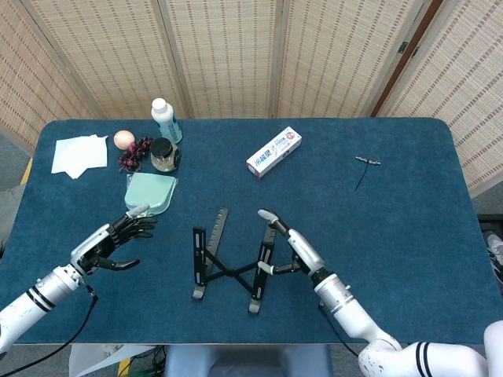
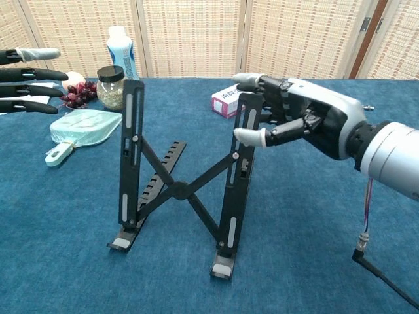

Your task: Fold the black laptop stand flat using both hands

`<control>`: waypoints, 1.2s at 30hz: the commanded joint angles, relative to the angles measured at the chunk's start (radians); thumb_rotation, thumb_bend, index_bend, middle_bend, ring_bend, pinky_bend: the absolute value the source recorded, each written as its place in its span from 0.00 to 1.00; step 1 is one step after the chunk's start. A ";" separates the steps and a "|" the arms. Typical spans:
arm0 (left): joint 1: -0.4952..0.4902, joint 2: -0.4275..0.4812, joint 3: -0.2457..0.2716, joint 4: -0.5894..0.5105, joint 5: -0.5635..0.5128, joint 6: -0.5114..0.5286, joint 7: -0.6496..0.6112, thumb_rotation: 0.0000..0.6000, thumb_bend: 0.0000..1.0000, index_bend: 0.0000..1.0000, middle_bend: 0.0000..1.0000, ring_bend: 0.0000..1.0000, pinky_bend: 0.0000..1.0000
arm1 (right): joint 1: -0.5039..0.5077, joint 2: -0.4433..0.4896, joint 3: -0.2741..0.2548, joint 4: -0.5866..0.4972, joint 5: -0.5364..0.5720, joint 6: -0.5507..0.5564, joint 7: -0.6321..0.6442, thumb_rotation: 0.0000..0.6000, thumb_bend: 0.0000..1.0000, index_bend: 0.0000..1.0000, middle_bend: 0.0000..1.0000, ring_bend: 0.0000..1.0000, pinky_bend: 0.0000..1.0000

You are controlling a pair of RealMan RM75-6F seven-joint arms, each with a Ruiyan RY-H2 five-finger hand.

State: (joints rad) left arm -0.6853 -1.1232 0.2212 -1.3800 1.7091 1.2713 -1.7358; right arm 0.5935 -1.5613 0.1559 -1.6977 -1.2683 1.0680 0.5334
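Note:
The black laptop stand (image 1: 228, 263) stands on the blue table (image 1: 409, 236) near the front edge, its two slotted arms raised steeply and joined by a crossed brace (image 2: 178, 191). My right hand (image 2: 298, 116) holds the top of the stand's right arm (image 2: 241, 157), thumb in front and fingers behind; in the head view this hand (image 1: 289, 250) lies along that arm. My left hand (image 1: 110, 243) hovers left of the stand with fingers spread, touching nothing. In the chest view only its fingers (image 2: 29, 72) show at the left edge, apart from the stand's left arm (image 2: 131, 150).
At the back left are a white bottle (image 1: 165, 118), a jar (image 1: 163, 155), grapes (image 1: 136, 153), a peach-coloured ball (image 1: 123, 139) and white paper (image 1: 78, 153). A green pouch (image 1: 149, 192) lies near my left hand. A toothpaste box (image 1: 275, 151) and a small metal tool (image 1: 365, 165) lie farther back.

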 commanded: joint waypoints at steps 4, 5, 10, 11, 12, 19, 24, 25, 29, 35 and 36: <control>-0.008 0.011 -0.031 -0.017 -0.037 -0.071 0.151 1.00 0.20 0.03 0.17 0.15 0.18 | -0.078 0.013 0.039 0.001 -0.054 0.171 -0.069 1.00 0.16 0.00 0.00 0.00 0.02; -0.011 0.013 -0.034 -0.018 -0.041 -0.086 0.194 1.00 0.20 0.03 0.17 0.15 0.18 | -0.082 0.032 0.033 0.003 -0.076 0.178 -0.078 1.00 0.16 0.00 0.00 0.00 0.02; -0.010 0.014 -0.065 -0.056 -0.088 -0.143 0.412 1.00 0.20 0.03 0.17 0.15 0.18 | -0.068 0.137 -0.009 0.051 -0.185 0.144 -0.159 1.00 0.16 0.00 0.00 0.00 0.02; -0.007 0.013 -0.070 -0.064 -0.098 -0.149 0.446 1.00 0.20 0.04 0.17 0.15 0.18 | -0.063 0.150 -0.017 0.066 -0.202 0.135 -0.175 1.00 0.16 0.00 0.00 0.00 0.02; -0.005 0.013 -0.074 -0.071 -0.106 -0.155 0.482 1.00 0.20 0.04 0.17 0.15 0.18 | -0.057 0.161 -0.025 0.084 -0.219 0.125 -0.196 1.00 0.16 0.00 0.00 0.00 0.02; 0.018 -0.016 -0.120 -0.093 -0.172 -0.184 0.801 1.00 0.20 0.04 0.18 0.15 0.18 | 0.003 0.194 -0.084 0.225 -0.318 0.031 -0.326 1.00 0.12 0.00 0.00 0.00 0.01; 0.022 -0.062 -0.140 -0.078 -0.197 -0.210 1.036 1.00 0.20 0.04 0.18 0.15 0.18 | 0.009 0.154 -0.091 0.281 -0.319 0.025 -0.423 1.00 0.10 0.00 0.00 0.00 0.01; 0.023 -0.076 -0.144 -0.072 -0.202 -0.215 1.094 1.00 0.20 0.04 0.18 0.15 0.18 | 0.006 0.139 -0.091 0.293 -0.311 0.025 -0.449 1.00 0.10 0.00 0.00 0.00 0.01; 0.037 -0.131 -0.161 -0.042 -0.213 -0.203 1.248 1.00 0.20 0.04 0.17 0.15 0.18 | 0.003 0.093 -0.082 0.320 -0.267 0.010 -0.512 1.00 0.10 0.00 0.00 0.00 0.01; 0.054 -0.231 -0.179 0.048 -0.199 -0.170 1.424 1.00 0.20 0.00 0.15 0.14 0.17 | 0.016 0.029 -0.063 0.368 -0.226 -0.007 -0.585 1.00 0.07 0.00 0.00 0.00 0.01; 0.052 -0.244 -0.181 0.060 -0.194 -0.172 1.432 1.00 0.20 0.00 0.14 0.14 0.17 | 0.019 0.019 -0.059 0.376 -0.221 -0.011 -0.592 1.00 0.07 0.00 0.00 0.00 0.01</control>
State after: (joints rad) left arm -0.6407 -1.3267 0.0537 -1.3573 1.5102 1.0910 -0.3420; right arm 0.6072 -1.5309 0.0900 -1.3313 -1.4981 1.0631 -0.0483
